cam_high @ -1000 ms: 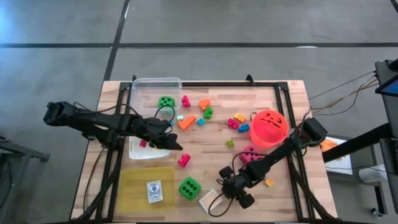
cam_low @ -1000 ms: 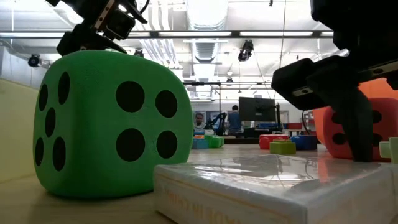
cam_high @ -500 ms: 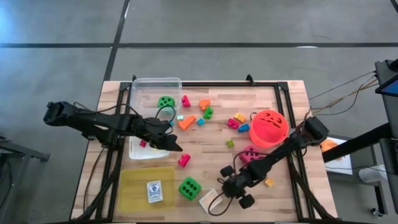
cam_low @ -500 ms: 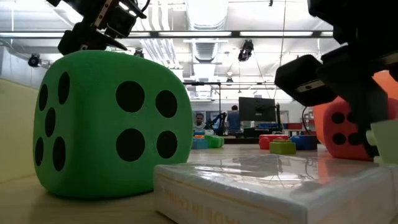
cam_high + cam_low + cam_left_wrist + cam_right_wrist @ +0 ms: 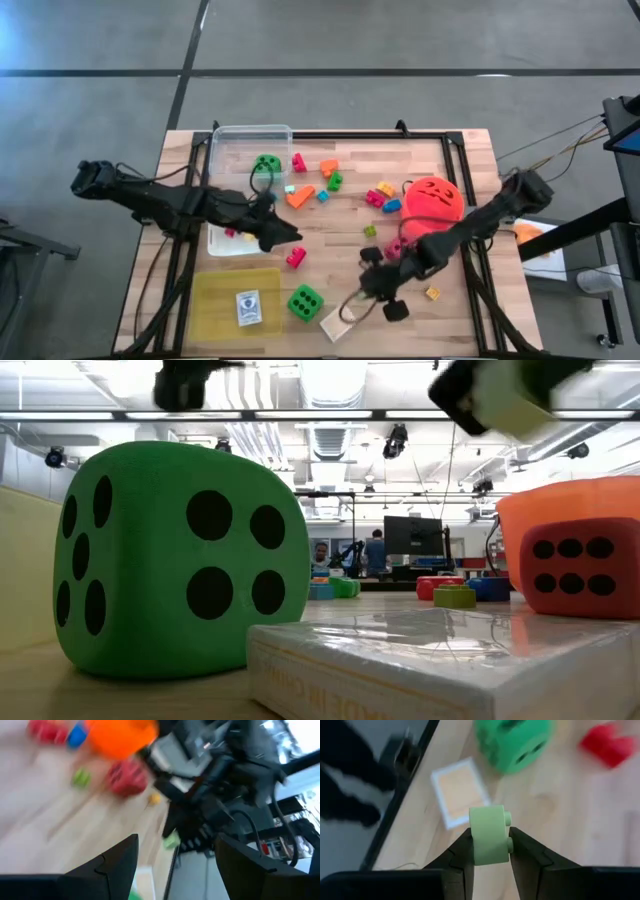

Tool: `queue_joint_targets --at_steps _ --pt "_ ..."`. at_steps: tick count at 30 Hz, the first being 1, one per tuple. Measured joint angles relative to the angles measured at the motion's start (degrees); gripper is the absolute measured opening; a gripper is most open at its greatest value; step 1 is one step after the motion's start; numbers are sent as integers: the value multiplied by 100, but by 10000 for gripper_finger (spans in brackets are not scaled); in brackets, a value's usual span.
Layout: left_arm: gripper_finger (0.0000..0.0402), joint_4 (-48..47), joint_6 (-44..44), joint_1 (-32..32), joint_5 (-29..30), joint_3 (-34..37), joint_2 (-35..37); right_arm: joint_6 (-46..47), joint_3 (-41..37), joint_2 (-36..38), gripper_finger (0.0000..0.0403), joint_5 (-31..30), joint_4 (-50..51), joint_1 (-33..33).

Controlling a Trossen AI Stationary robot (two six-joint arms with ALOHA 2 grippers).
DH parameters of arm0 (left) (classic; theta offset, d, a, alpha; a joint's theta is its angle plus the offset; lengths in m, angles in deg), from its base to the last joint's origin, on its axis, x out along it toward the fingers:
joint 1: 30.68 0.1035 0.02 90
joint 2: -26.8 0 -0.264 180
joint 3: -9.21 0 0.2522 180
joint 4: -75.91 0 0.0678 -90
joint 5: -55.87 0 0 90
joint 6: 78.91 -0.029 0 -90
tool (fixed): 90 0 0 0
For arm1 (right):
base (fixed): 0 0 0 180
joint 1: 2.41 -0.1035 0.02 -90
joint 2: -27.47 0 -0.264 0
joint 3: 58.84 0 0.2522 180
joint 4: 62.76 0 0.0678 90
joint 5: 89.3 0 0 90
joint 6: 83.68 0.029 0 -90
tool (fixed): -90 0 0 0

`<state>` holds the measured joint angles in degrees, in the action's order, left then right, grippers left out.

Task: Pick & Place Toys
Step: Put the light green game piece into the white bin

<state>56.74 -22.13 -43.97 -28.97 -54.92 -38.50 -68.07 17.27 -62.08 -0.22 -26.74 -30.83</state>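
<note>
Toys lie scattered across the wooden table (image 5: pixel 330 225), and one of them, a light green block (image 5: pixel 489 841), is clamped between the fingers (image 5: pixel 461 855) of the right gripper (image 5: pixel 368 285), lifted clear of the tabletop. Directly beneath that gripper lies a small flat white card (image 5: pixel 459 791), and just past the card sits a green die (image 5: pixel 304 301) with black dots. A red-pink block (image 5: pixel 296 257) rests a little farther out on that side. Behind the gripper, along its own arm, a pink die (image 5: pixel 398 247) stands against the orange bucket (image 5: pixel 434 203), and a small yellow block (image 5: pixel 432 293) lies beside the arm. From table level, the green die fills the foreground with the white card box in front of it, and the pink die shows next to the bucket wall. The left gripper (image 5: pixel 284 232) hangs over the table well apart from the right one, near a white tray (image 5: pixel 220 243); its two dark fingers (image 5: pixel 117 862) stand apart with nothing between them. Beyond it, a second green die (image 5: pixel 265 163) rests in the clear tub (image 5: pixel 250 135), with more orange, pink and green blocks strewn across the middle of the table.
</note>
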Motion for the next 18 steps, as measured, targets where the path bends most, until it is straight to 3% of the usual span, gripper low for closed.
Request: queue_joint_targets --at_steps 4,8,15,17,18 --pt "249 292 -536 -204 469 0 -7 369 0 563 87 -211 -144 464" --pt "249 242 -729 -229 564 2 -11 1181 0 967 87 -233 -746 946" --pt "249 472 -849 -231 903 2 -13 2156 2 1082 87 -185 -1765 1283" --pt "249 608 -723 -231 895 0 -15 2319 0 1038 87 -341 -1931 1289" --pt "249 609 -263 -229 868 0 -15 2298 1 1003 87 -527 -2021 1289"
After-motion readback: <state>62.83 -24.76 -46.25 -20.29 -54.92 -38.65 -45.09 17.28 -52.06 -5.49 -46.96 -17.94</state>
